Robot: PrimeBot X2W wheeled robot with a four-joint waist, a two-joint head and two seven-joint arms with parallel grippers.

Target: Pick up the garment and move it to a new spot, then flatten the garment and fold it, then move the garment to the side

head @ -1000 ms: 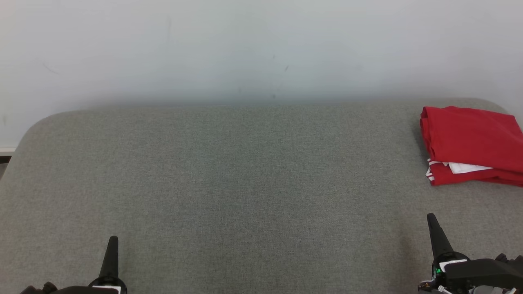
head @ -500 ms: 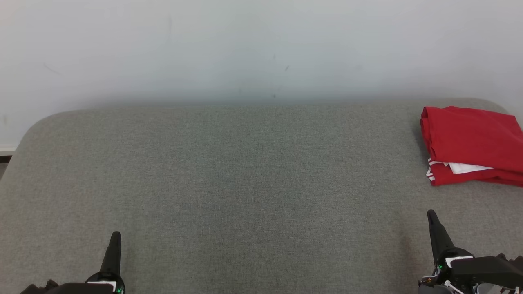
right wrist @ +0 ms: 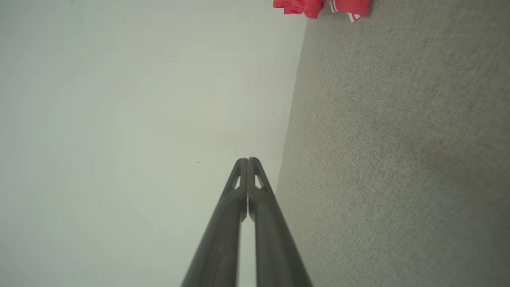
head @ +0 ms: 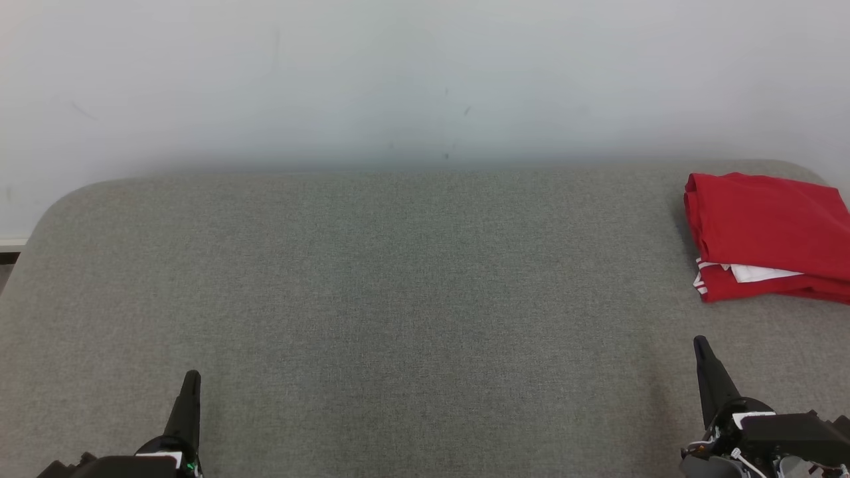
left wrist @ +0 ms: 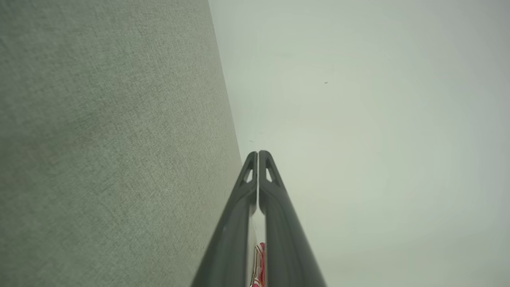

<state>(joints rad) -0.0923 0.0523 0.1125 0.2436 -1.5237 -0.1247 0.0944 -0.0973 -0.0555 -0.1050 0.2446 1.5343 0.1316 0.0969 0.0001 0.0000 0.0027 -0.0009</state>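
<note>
Wall: a pale, plain wall point(head: 425, 79) was seen behind everything, across the upper part of the head view and about half of each wrist view.
Worktop: a grey, cloth-covered worktop point(head: 425, 299) with rounded far corners was set against that wall.
Garment: a red garment point(head: 764, 219) was laid folded on the worktop at its far right corner, close to the wall. Its right edge was cut off by the frame of the head view. It was touched by neither gripper and was kept well apart from both.
Right gripper: the right gripper point(head: 701, 348) was seen at the lower right of the head view, over the near part of the worktop, pointed toward the wall. Its jaws were pressed together tip to tip, with nothing held between them. The garment was seen beyond it, at the top edge of the right wrist view.
Left gripper: the left gripper point(head: 190, 382) was placed at the lower left of the head view, pointed the same way. Its jaws were likewise closed flat against each other and nothing was gripped. A sliver of red and white was glimpsed low in the left wrist view.
Height: neither gripper was rested on the cloth.
White trim: a white patch point(head: 754, 273) with thin stripes was shown along the garment's near edge.
Specks: a few small dark specks point(head: 467, 110) were noted on the wall.
</note>
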